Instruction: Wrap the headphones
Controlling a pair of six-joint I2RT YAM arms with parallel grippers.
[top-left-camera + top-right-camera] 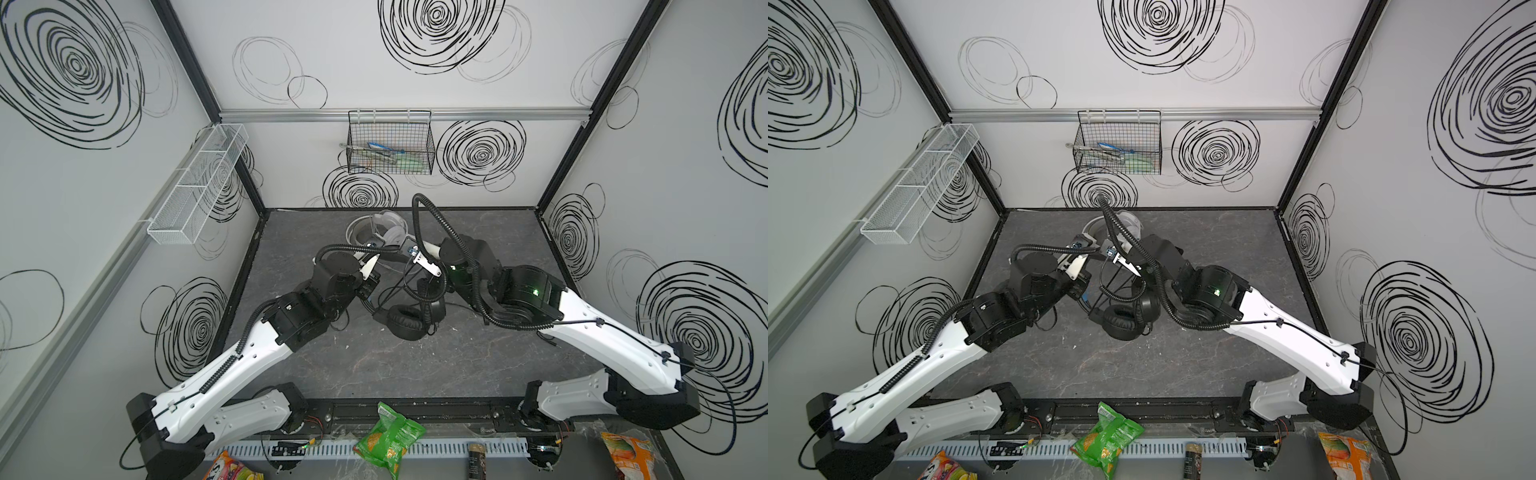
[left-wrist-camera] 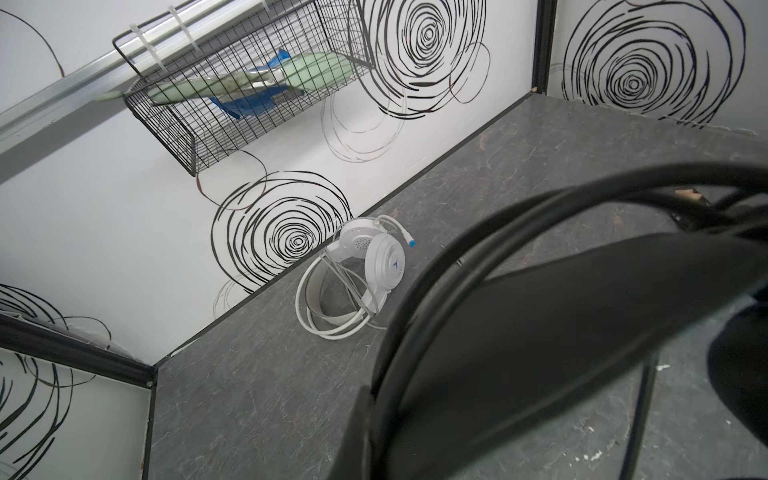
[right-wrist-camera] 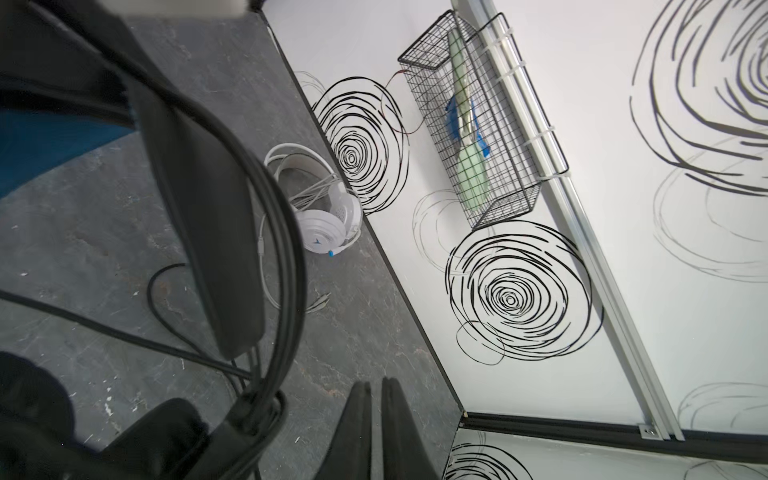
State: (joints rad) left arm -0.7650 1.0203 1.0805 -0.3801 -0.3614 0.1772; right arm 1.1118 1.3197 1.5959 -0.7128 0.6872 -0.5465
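From my seat the black headset [image 1: 409, 322] hangs above the middle of the dark table [image 1: 415, 374], one padded earcup facing up. Strands of its black cable [image 1: 409, 276] arc above it between the two arms. In both wrist views they run along the headband, which fills much of each view.

The left gripper [image 1: 370, 268] comes in from 8 o'clock and hangs just at 10 o'clock of that headset. It is clenched. Its wrist view shows the headband [image 2: 561, 311] right up close, but I cannot make out whether the band or the cable is pinched.

The right gripper [image 1: 428, 262] reaches in from 4 o'clock and hangs at 1 o'clock of the headset, among the cable loops. Its two dark fingers [image 3: 357, 419] are parted by only a sliver – nothing sits between them.

The white headset [image 1: 384, 235] lies at 12 o'clock, near the back wall and well clear of both grippers. Its white cable [image 2: 307, 316] is looped around the band.

Above it on the back wall hangs a black wire basket [image 1: 390, 141]. At 6 o'clock, beyond the table's front edge, lies a green snack bag [image 1: 388, 440].
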